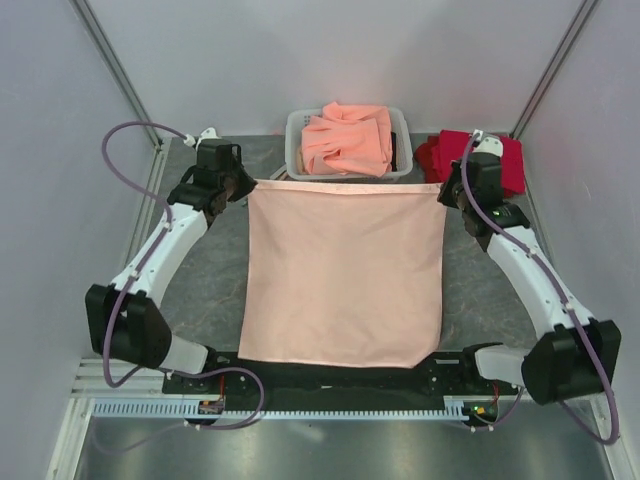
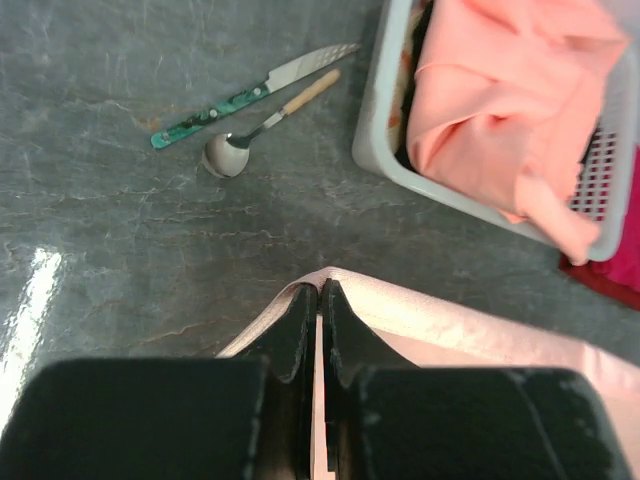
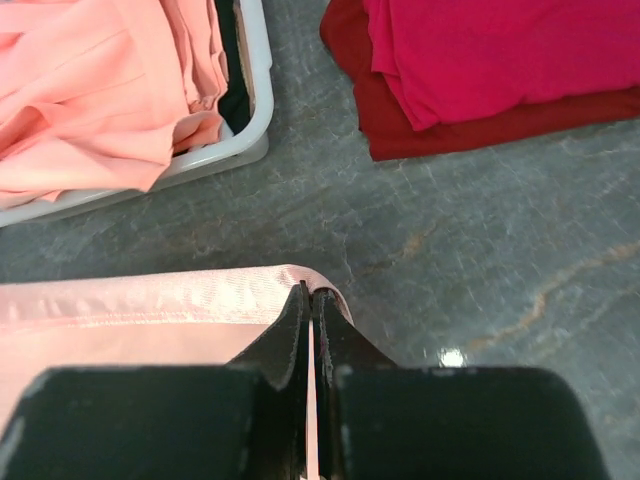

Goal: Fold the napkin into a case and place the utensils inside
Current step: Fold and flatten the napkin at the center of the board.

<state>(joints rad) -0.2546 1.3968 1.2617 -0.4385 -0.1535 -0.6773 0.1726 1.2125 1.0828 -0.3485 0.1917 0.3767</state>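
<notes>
Left gripper [image 2: 320, 292] and right gripper [image 3: 308, 294] are each clamped on a far corner of the napkin [image 1: 345, 270]. You've got its far edge stretched between them and the sheet spread back toward the bases, likely squaring it for the first fold. Arms reach forward, elbows out. The teal-handled knife [image 2: 250, 95] and spoon [image 2: 228, 153] lie beyond the left gripper, off the cloth. A basket [image 1: 296, 140] of orange cloths [image 1: 348, 138] sits between the grippers, and red cloths [image 1: 510, 160] lie just past the right one.

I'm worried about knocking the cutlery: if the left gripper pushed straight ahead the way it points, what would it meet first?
Probably the spoon handle's tip and the knife blade, after bare table; the left gripper seems aimed there, though depth is unclear.
</notes>
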